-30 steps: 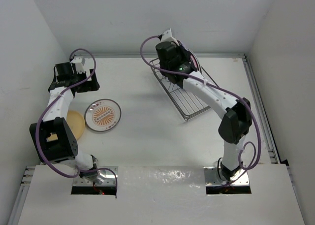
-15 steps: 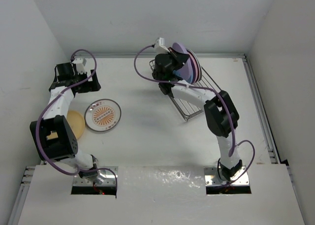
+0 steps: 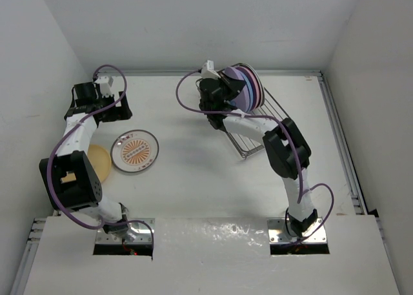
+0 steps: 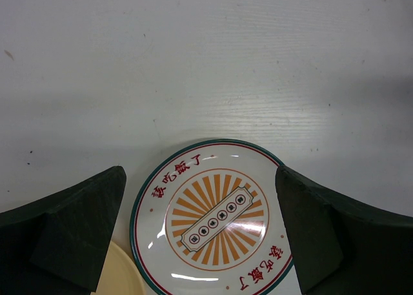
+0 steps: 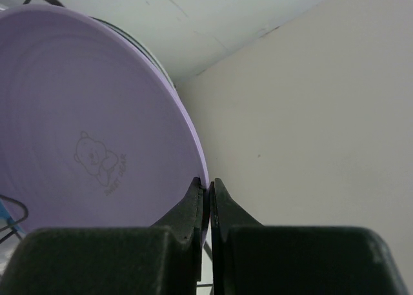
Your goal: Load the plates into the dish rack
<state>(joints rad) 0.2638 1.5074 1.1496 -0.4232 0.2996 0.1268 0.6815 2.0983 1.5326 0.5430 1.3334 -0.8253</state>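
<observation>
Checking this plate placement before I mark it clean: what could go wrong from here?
1. The right fingers appear pinched on only the rim of the purple plate, upright in the dish rack; if it isn't seated in the wires, releasing may let it tip or roll.
2. It stands right beside other upright plates; a careless pull-out could knock them.
3. The sunburst plate lies against the yellow plate, so the open left fingers might disturb both.

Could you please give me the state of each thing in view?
purple plate: upright at dish rack, rim pinched
right gripper: shut on purple plate
left gripper: open, over sunburst plate
sunburst plate: flat on table
yellow plate: flat on table
dish rack: other plates upright inside
</observation>
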